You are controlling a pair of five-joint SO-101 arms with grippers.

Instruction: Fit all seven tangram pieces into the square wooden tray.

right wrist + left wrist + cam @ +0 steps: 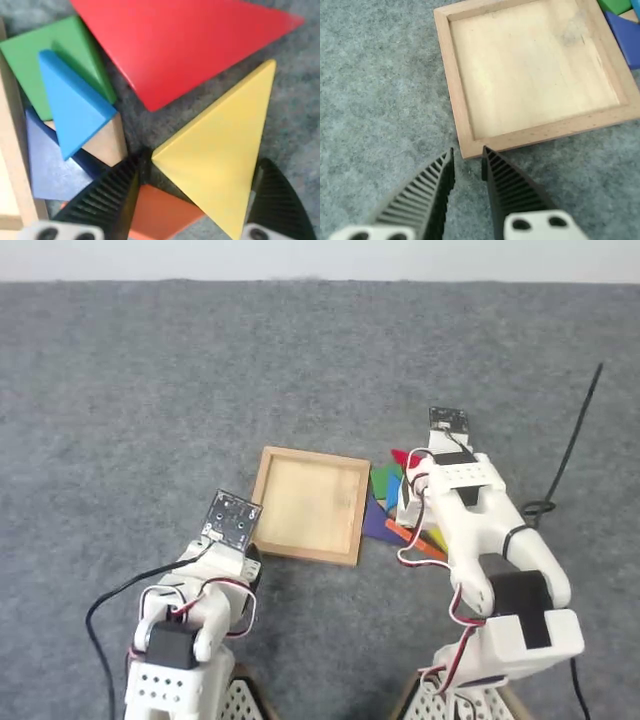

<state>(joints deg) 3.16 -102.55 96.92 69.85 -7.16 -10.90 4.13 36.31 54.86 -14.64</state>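
Wooden tray (310,505), tangram pieces (385,485) alongside.
Left tool (468,152) narrowly spread at tray corner; right tool (202,160) spread astride yellow triangle (225,150).

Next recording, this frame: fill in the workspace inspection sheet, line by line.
Surface: grey carpet.
Job's things: square wooden tray holds no pieces; tangram pieces heaped beside it, among them a red triangle, a yellow triangle, and a light blue triangle lying partly on a green piece.
Clutter: nothing seen.
Grippers: left claw open over the carpet at a tray corner; right claw open, straddling the yellow triangle.
Cables: black cable beside the right arm; second black cable by the left arm.
Surroundings: pale wall beyond the carpet.
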